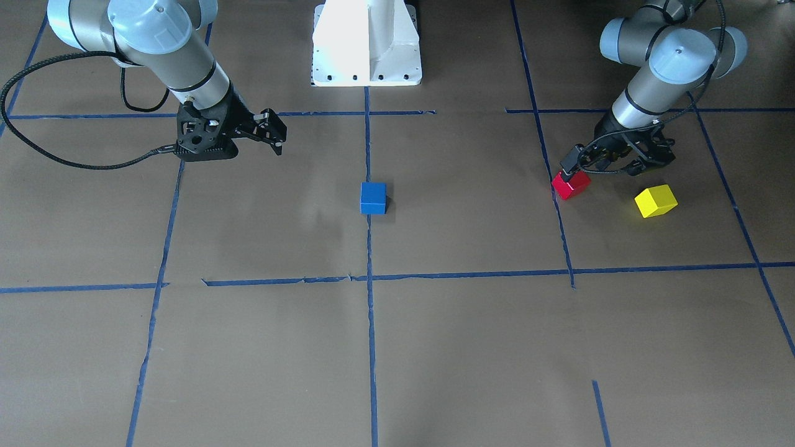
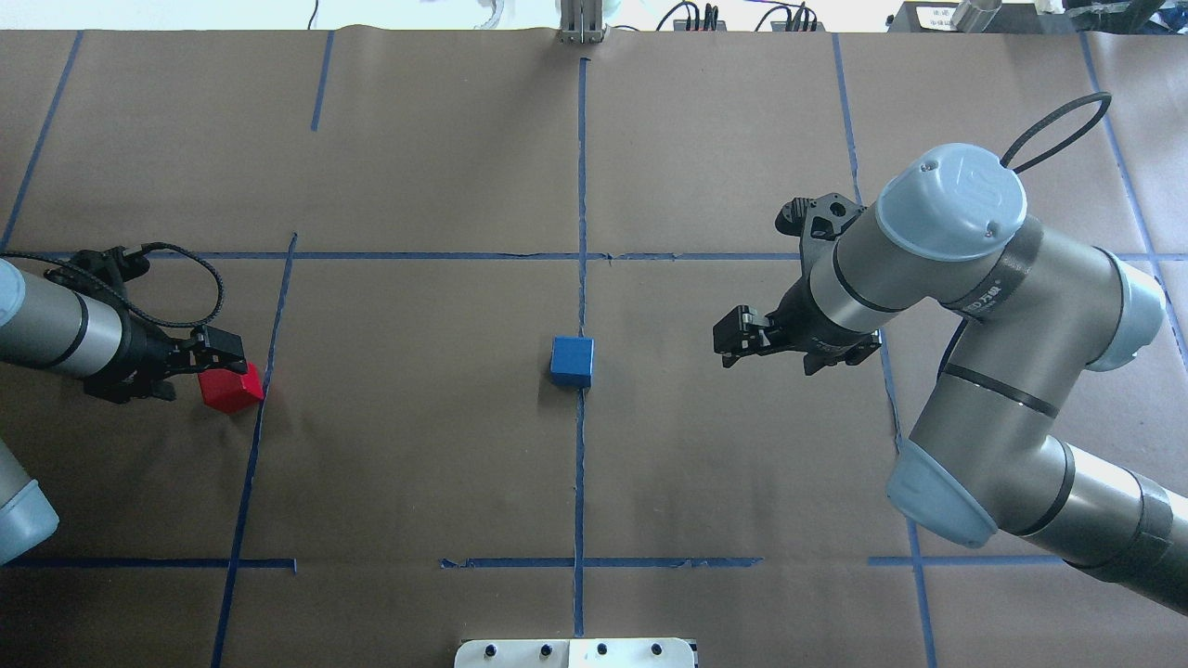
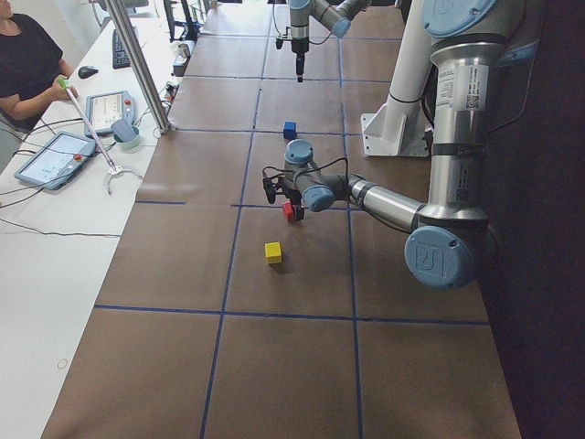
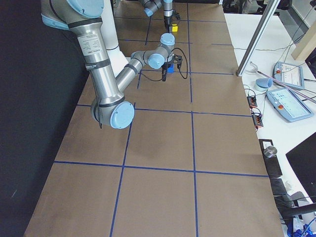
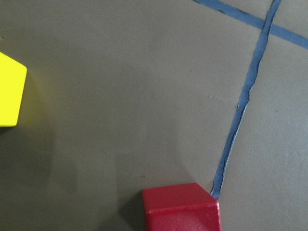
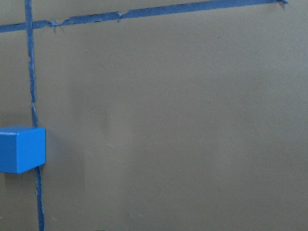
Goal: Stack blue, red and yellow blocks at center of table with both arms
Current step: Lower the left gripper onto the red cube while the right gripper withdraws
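Observation:
The blue block point(image 1: 372, 197) sits on the centre tape line, also in the overhead view point(image 2: 572, 361) and at the left edge of the right wrist view point(image 6: 21, 149). The red block point(image 1: 571, 184) rests on the table by a tape line point(image 2: 232, 388). My left gripper point(image 1: 577, 164) hovers low over its top edge point(image 2: 221, 357); it looks open and holds nothing. The yellow block point(image 1: 656, 200) lies just beside it and shows in the left wrist view point(image 5: 10, 91); the left arm hides it in the overhead view. My right gripper point(image 2: 729, 340) is open and empty, off to the blue block's side.
The robot's white base point(image 1: 366, 43) stands at the table's back middle. Blue tape lines point(image 2: 580, 445) divide the brown paper into squares. An operator's desk with tablets point(image 3: 55, 155) runs along the front table edge.

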Robot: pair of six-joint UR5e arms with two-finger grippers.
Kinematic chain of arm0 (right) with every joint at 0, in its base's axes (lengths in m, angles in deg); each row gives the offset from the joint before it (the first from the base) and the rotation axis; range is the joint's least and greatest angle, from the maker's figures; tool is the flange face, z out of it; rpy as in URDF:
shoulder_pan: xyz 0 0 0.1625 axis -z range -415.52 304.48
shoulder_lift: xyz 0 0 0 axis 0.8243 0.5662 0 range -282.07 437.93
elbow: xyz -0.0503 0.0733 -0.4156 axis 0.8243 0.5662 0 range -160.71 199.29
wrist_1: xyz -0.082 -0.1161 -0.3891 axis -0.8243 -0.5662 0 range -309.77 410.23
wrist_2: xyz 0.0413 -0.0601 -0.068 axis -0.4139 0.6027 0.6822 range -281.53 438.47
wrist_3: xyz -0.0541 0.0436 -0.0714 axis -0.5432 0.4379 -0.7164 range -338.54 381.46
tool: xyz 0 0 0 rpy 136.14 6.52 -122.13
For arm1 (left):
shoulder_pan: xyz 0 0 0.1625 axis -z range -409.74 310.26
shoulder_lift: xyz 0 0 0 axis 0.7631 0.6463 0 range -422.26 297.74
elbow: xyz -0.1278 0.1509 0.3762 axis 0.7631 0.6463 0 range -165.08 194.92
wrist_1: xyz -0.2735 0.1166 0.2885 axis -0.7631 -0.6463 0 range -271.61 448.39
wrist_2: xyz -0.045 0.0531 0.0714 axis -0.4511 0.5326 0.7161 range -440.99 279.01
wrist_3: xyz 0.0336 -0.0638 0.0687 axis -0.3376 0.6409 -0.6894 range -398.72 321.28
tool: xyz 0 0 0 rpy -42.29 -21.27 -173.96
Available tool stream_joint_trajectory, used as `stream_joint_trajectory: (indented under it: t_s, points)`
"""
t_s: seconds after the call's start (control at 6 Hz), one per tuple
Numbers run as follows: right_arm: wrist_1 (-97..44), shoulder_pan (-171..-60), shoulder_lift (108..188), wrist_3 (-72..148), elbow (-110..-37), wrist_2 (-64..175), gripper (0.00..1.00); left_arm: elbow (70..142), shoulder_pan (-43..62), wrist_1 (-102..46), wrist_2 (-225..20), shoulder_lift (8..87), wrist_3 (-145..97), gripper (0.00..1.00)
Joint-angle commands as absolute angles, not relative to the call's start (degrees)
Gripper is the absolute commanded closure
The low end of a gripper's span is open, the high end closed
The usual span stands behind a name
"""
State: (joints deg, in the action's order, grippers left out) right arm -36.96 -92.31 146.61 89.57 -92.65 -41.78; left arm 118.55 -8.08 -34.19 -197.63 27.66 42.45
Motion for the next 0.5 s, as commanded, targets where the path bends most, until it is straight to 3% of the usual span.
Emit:
stream_joint_trajectory:
  t_s: [0.0, 0.17, 0.33]
  points:
    - [-37.0, -91.9, 146.5, 89.6, -92.6, -41.4, 0.0, 116.2, -8.3, -34.0, -197.5, 29.7, 42.6, 0.0]
    - [-37.0, -91.7, 146.5, 89.7, -92.6, -41.3, 0.0, 114.9, -8.3, -34.0, -197.4, 30.6, 42.5, 0.0]
    - [-37.0, -91.7, 146.5, 89.7, -92.7, -41.2, 0.0, 114.8, -8.3, -34.0, -197.4, 30.6, 42.5, 0.25]
